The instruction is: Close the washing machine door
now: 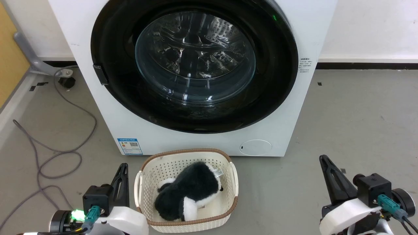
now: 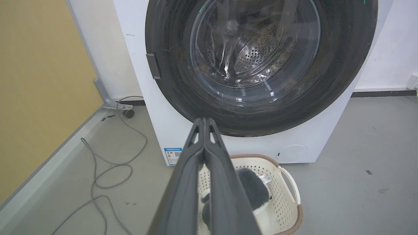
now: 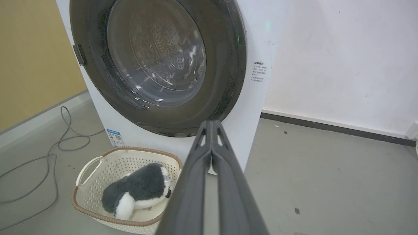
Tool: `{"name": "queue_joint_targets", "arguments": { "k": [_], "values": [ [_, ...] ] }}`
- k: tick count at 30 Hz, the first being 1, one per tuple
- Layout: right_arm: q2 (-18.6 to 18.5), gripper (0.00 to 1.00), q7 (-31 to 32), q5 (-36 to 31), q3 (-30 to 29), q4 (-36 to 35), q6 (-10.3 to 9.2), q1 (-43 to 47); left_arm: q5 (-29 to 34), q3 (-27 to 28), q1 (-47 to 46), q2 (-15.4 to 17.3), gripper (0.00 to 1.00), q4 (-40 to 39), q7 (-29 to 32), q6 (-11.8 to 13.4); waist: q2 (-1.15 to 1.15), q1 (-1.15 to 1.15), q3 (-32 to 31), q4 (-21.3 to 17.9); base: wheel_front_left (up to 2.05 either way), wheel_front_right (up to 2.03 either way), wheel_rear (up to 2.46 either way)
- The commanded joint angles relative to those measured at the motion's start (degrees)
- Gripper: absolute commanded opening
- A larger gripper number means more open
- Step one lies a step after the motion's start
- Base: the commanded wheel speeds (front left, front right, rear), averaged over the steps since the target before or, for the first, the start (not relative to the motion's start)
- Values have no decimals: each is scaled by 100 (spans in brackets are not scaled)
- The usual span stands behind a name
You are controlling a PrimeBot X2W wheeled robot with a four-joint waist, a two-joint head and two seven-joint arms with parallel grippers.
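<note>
The washing machine (image 1: 98,107) is a big white box straight ahead of me. Its round glossy black door (image 1: 271,94) lies flat against the front, the clear glass bowl (image 1: 196,58) at its centre showing the steel drum behind. The small black hinge tab (image 1: 100,74) sits at the door's left edge. My left gripper (image 1: 123,166) rests low at the left, fingers together, holding nothing. My right gripper (image 1: 323,159) rests low at the right, also shut and empty. Both are well short of the door (image 2: 169,85) (image 3: 225,75).
A cream perforated basket (image 1: 228,209) with a brown rim stands on the floor before the machine, holding a black-and-white plush toy (image 1: 186,195). A grey cable (image 1: 65,143) loops on the floor at the left, beside a yellow wall panel (image 2: 39,81). Open grey floor (image 1: 359,124) lies to the right.
</note>
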Motion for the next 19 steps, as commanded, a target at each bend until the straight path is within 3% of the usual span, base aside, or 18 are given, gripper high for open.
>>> {"name": "queue_joint_targets", "arguments": {
  "k": [1,19],
  "values": [
    [37,0,32,-52,8,-58,-5,93,44,26,-91,-12,0,-28,33,-34,0,0,0,5,0,0,0],
    [40,0,153,-94,20,-127,-5,124,59,58,-113,-40,0,-41,153,-130,0,0,2,48,0,0,0]
  ]
}}
